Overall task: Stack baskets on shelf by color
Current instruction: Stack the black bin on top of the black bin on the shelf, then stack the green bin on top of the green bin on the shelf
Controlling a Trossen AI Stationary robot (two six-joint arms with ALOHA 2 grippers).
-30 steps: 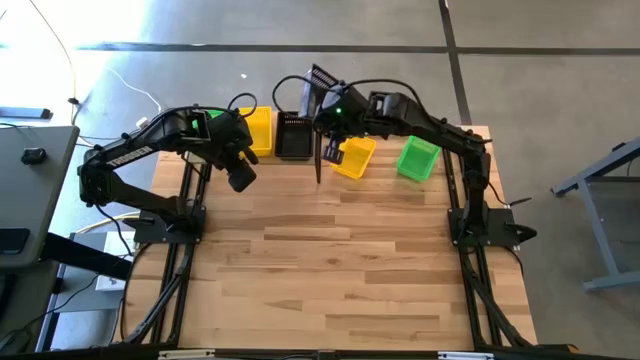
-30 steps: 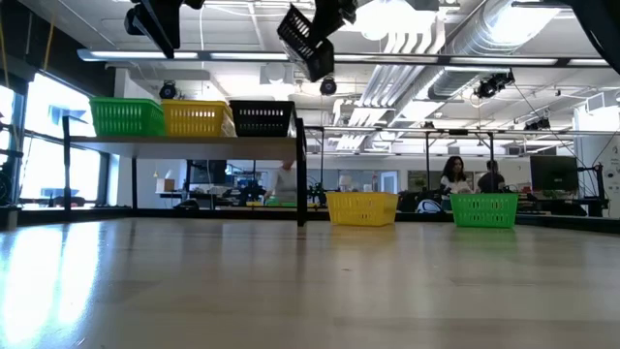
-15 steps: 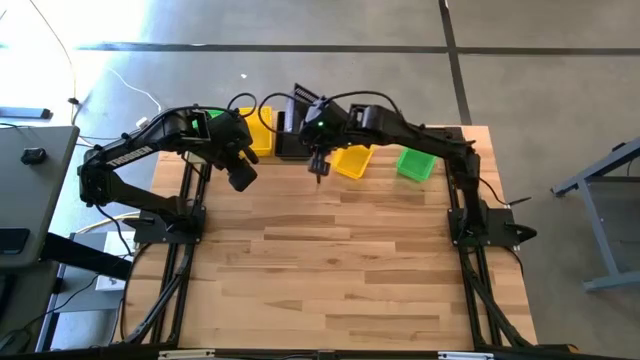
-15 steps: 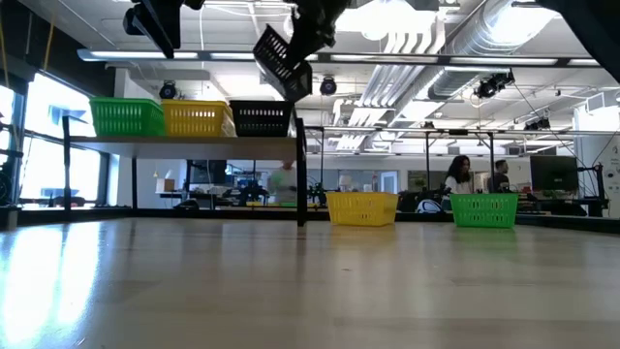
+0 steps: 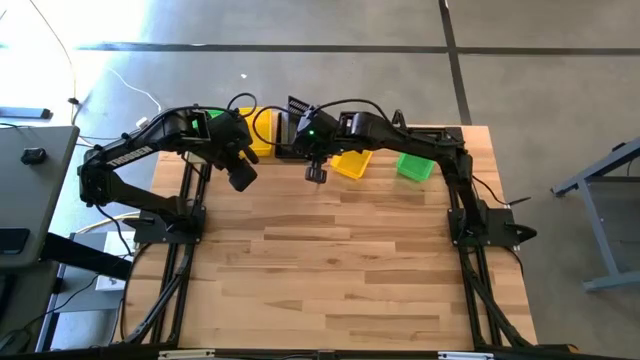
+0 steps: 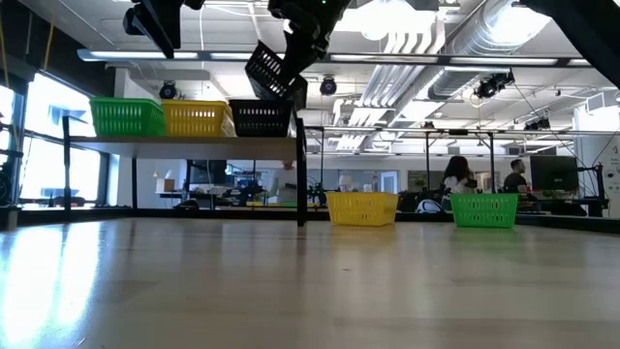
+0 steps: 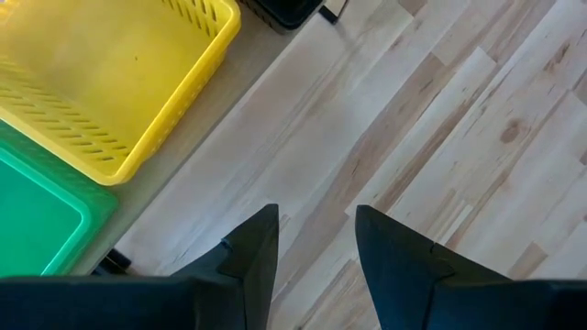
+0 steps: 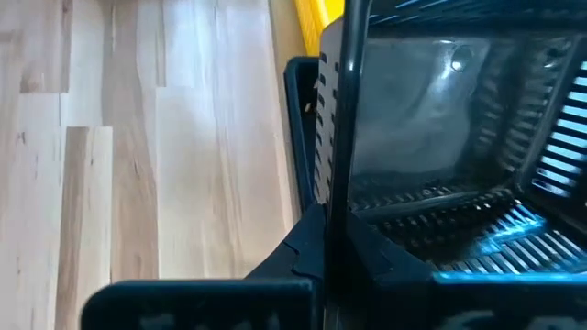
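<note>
My right gripper [image 6: 302, 29] is shut on a black basket [image 6: 273, 70], which hangs tilted just above the black basket [image 6: 262, 118] on the shelf [image 6: 194, 142]. A green basket [image 6: 126, 116] and a yellow basket [image 6: 197, 118] rest on their bottoms on the same board. Another yellow basket [image 6: 361, 207] and another green basket [image 6: 482, 209] stand on the table right of the shelf. My left gripper [image 7: 316, 247] is open and hovers in front of the shelf, over bare table. My right gripper pinches one side wall of the black basket at its rim [image 8: 336, 137], one finger inside the basket and one finger [image 8: 307, 243] outside. The basket is lifted clear and tilted, its open top turned sideways, above the shelf's black basket [image 8: 298, 137].
The shelf stands at the table's far left, with a thin black upright [image 6: 301, 170] at its right end. The wooden table [image 5: 330, 270] stretches wide toward its near edge. People and desks show in the room beyond the far edge.
My right gripper has carried the black basket toward the table's left, from above the shelf's right end to above the shelf's black basket, and a little lower. The basket has stayed tilted in the hold.
</note>
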